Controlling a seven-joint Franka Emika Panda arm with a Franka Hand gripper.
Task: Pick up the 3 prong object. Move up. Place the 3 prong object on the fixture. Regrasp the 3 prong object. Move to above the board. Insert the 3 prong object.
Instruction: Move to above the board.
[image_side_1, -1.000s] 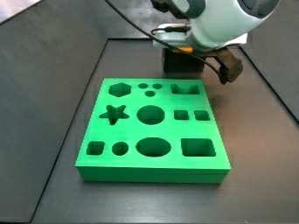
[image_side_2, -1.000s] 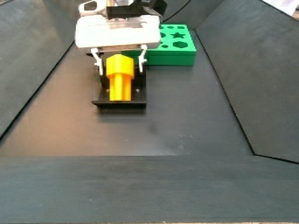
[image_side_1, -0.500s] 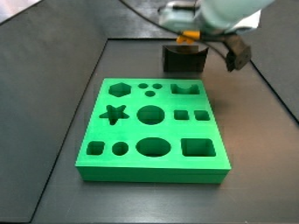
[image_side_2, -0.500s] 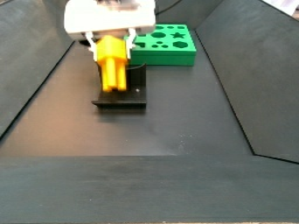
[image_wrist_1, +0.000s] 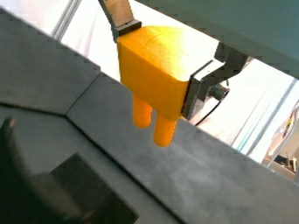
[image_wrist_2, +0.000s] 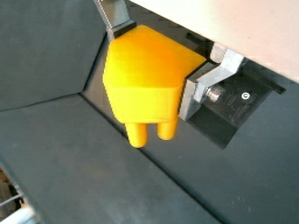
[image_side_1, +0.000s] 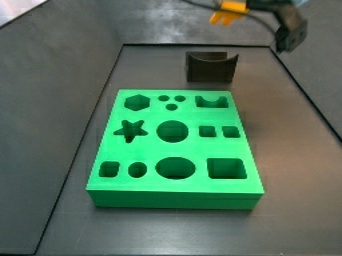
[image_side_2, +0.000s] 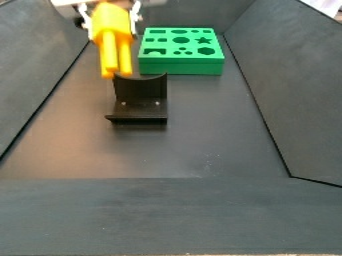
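The 3 prong object (image_wrist_1: 155, 68) is an orange-yellow block with its prongs pointing down, and my gripper (image_wrist_1: 163, 51) is shut on its body, a silver finger on each side. Both wrist views show this grip (image_wrist_2: 149, 54) on the piece (image_wrist_2: 142, 77). In a side view the 3 prong object (image_side_2: 110, 45) hangs well above the fixture (image_side_2: 138, 100), clear of it. The dark notched fixture (image_side_1: 210, 66) stands bare behind the green board (image_side_1: 174, 198), with the gripper (image_side_1: 235, 8) at the frame's upper edge. The board (image_side_2: 181, 66) lies beyond the fixture.
Dark sloping walls (image_side_2: 40, 90) enclose the black floor on both sides. The board's cutouts include a star (image_side_1: 130, 128), a hexagon and three small holes (image_side_1: 173, 99). My arm's upper part is cut off by the frame.
My gripper has risen straight up with the 3 prong object, lifting it off the fixture's notch. The fixture now stands bare; the board has not moved.
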